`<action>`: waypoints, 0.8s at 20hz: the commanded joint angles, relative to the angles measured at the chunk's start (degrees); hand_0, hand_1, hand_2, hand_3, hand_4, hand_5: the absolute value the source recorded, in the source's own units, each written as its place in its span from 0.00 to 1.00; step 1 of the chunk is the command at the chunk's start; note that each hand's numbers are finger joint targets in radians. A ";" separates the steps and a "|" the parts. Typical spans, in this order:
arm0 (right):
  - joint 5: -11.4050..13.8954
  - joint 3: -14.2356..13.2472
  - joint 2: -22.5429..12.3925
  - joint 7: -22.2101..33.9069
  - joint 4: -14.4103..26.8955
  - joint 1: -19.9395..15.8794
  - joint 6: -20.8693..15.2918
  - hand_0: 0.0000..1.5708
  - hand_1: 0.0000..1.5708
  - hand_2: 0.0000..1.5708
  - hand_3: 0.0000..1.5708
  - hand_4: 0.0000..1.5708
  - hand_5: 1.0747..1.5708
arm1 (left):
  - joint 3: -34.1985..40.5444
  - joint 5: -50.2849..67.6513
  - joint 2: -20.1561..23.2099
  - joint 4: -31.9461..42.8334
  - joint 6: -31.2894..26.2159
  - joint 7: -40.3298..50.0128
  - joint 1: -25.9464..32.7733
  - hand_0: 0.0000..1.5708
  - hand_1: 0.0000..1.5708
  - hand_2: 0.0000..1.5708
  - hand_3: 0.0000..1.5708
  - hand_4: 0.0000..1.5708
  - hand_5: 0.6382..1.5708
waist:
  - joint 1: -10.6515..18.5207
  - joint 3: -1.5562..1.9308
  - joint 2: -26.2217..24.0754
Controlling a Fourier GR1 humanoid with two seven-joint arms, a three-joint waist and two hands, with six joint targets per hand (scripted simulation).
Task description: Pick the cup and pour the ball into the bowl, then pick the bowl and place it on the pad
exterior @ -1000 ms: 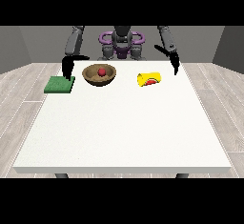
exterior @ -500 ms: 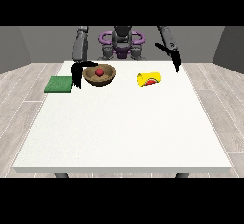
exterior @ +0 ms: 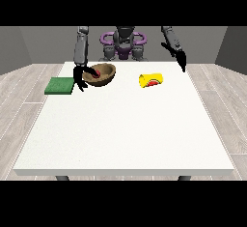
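1. Table: large, white, carrying everything; robot behind its far edge.
2. Pad: green, flat, at the far corner on the view's left, jutting over the left edge.
3. Bowl: brown, tilted, mouth mostly up, near the far edge, just beside the pad toward the middle, apart from it.
4. Hand at the view's left: at the bowl's pad-side rim, between bowl and pad; thumb reaching over the rim, fingers hanging down outside the wall, rim caught between them.
5. Cup: yellow, lying on its side near the far edge, well apart from the bowl toward the right; long axis along that edge, which end is the mouth not clear.
6. Hand at the view's right: above the far right corner, apart from the cup, fingers hanging straight down, holding nothing.
7. Ball: red, inside the bowl, close beside the thumb.
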 commanded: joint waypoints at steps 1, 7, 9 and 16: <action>12.21 7.60 -3.86 4.91 5.60 1.96 -11.53 1.00 1.00 1.00 1.00 0.71 0.98 | -2.12 -0.80 -0.62 -1.87 -1.00 -0.09 -3.84 0.00 0.00 0.00 0.00 0.00 0.08 | 5.35 2.26 7.65; 17.14 8.26 -8.13 0.54 -0.06 10.61 -24.31 1.00 1.00 1.00 1.00 0.83 0.99 | -3.33 -1.36 -0.67 -3.70 -1.43 -0.79 -5.66 0.00 0.00 0.00 0.00 0.00 0.08 | 10.30 2.02 10.99; 17.98 7.68 -11.36 3.64 -2.30 11.19 -26.45 1.00 1.00 1.00 1.00 0.82 1.00 | -4.15 -1.36 -1.30 -4.12 -2.06 0.00 -6.62 0.00 0.00 0.00 0.00 0.00 0.08 | 11.76 2.00 9.62; 16.46 7.70 -15.85 20.02 -7.85 12.52 -23.56 1.00 1.00 1.00 1.00 0.73 1.00 | -5.45 -1.88 -3.06 -2.13 -2.35 3.23 -5.53 0.00 0.00 0.00 0.00 0.00 0.08 | 13.29 2.22 2.69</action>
